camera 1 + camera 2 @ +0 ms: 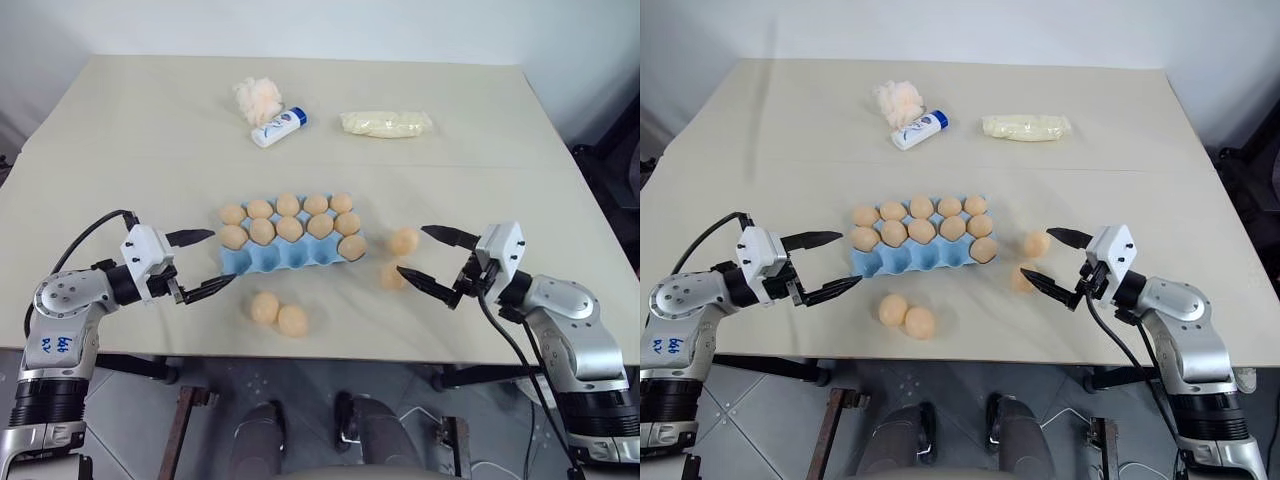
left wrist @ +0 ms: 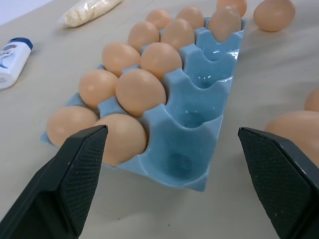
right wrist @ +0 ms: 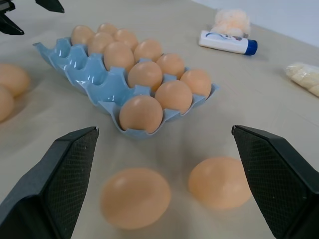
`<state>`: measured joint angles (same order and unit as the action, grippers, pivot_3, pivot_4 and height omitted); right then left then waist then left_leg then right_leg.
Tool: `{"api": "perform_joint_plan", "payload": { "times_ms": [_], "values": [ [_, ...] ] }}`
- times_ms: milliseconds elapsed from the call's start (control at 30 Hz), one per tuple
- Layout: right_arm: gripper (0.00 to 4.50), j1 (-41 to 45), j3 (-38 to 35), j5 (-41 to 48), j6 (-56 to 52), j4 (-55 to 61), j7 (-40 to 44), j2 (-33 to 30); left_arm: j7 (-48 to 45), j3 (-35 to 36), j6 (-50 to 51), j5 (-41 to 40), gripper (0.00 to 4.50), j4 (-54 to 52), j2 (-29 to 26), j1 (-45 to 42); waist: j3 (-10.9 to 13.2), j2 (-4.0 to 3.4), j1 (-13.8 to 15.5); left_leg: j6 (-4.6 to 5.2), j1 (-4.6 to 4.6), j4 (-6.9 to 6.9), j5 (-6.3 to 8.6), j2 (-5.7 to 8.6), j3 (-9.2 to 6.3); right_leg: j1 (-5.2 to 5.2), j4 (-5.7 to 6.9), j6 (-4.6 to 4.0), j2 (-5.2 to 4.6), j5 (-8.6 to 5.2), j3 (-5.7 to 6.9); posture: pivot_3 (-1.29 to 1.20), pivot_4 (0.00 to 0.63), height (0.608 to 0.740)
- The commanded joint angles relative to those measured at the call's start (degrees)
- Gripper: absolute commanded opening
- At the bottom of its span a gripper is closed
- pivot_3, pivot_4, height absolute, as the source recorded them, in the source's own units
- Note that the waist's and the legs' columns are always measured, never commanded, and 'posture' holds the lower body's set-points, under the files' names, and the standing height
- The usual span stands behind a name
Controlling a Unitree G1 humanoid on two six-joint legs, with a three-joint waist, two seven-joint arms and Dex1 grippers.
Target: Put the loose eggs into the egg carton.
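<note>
Jaws of both grippers stand wide apart and hold nothing: the left gripper (image 1: 205, 262) hovers just off the left end of the egg carton (image 1: 290, 256), the right gripper (image 1: 428, 254) off its right end with two loose eggs (image 1: 404, 240) between its fingers and the carton. The light blue carton sits mid-table (image 1: 120, 130) with eleven eggs in its cups and four near-row cups empty. Two more eggs (image 1: 279, 313) lie touching in front of the carton.
</note>
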<state>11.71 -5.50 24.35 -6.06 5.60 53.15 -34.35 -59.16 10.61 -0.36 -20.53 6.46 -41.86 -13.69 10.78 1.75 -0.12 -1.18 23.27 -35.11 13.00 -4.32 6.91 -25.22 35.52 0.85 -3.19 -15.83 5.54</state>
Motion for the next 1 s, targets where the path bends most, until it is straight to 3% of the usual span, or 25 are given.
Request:
{"api": "perform_joint_plan", "payload": {
  "times_ms": [33, 233, 500, 900, 1000],
  "values": [
    [4.5, -0.2, -0.9, 0.0, 1.6, 0.2, -0.2, 0.5, -0.6, 0.4, -0.1, -1.1, 4.46, -1.4, 0.0, -0.2, 0.0, 0.0, 0.0, 0.0, 0.0, 0.0, 0.0, 0.0, 0.0, 0.0, 0.0, 0.0, 0.0, 0.0, 0.0, 0.0, 0.15, 0.74],
    [4.5, 3.8, -0.2, -0.9, -1.6, -4.0, -0.7, 0.2, -1.8, 0.5, 6.2, -3.1, 4.46, -3.7, -1.0, 0.7, 0.0, 0.0, -0.1, 0.0, -0.02, -0.03, 0.0, -0.01, 0.08, -0.04, 0.09, 0.0, 0.01, 0.0, -0.11, 0.0, 0.15, 0.74],
    [4.5, 19.7, 3.8, -5.8, 0.3, -26.1, 4.3, 1.7, -6.3, -1.2, 5.2, -3.8, 4.46, -9.8, -0.6, 2.8, 0.0, 0.0, -0.2, 0.04, -0.05, -0.09, -0.03, -0.07, 0.31, -0.16, 0.21, -0.03, 0.12, 0.01, -0.35, 0.0, 0.15, 0.74],
    [4.5, 29.2, 6.0, -11.1, 7.0, -44.7, 7.5, 6.1, -5.8, -1.6, 5.5, -3.8, 4.46, -12.3, -0.1, 4.2, 0.0, 0.0, -0.9, -0.01, -0.09, -0.19, 0.0, -0.21, 0.46, -0.26, 0.44, -0.05, 0.32, 0.06, -0.61, 0.0, 0.15, 0.74],
    [3.87, 30.6, 5.3, -11.0, 8.5, -46.8, 8.0, 7.0, -5.4, -1.6, 5.1, -3.5, 4.5, -11.7, 0.1, 3.7, 0.0, 0.0, -1.5, -0.02, -0.1, -0.23, 0.0, -0.27, 0.48, -0.25, 0.44, -0.05, 0.44, 0.08, -0.75, 0.0, 0.15, 0.74]
  ]
}}
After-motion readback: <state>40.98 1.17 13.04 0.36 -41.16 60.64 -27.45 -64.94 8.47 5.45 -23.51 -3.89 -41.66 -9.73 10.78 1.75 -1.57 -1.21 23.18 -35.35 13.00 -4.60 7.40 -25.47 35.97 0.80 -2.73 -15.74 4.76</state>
